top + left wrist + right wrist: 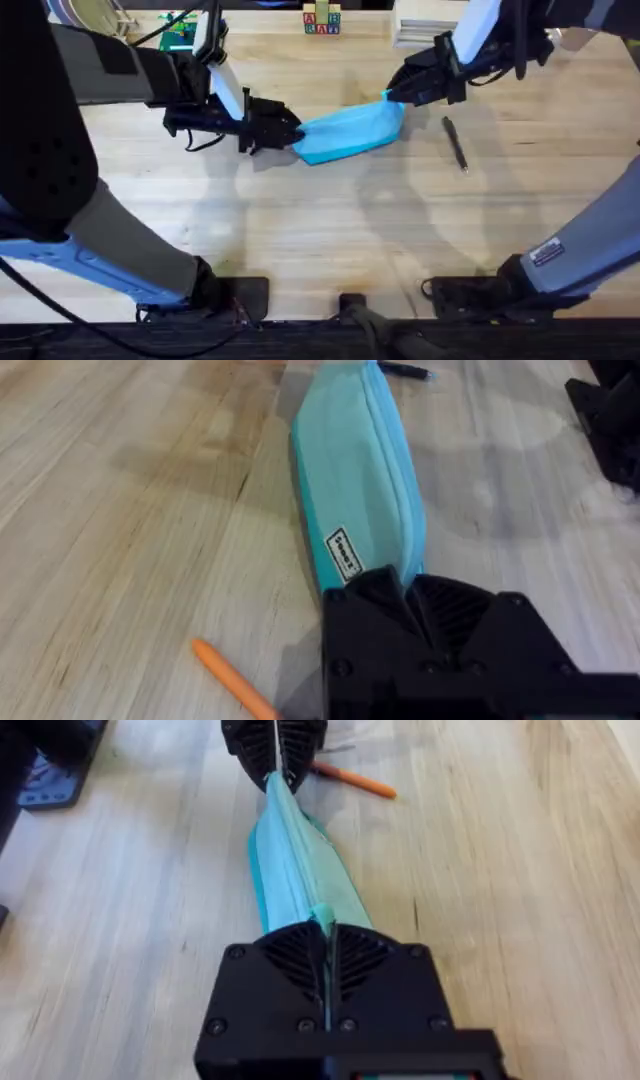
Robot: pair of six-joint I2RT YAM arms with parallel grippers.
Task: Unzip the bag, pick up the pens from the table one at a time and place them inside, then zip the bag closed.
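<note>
both grippers point(290, 132) point(392, 95) pinch bag point(350, 132) ends

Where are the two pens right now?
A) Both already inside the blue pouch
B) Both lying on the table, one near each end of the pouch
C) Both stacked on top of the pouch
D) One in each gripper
B. The orange pen lies on the table by the end of the bag that the left gripper clamps; the black pen lies on the wood near the right gripper.
</note>
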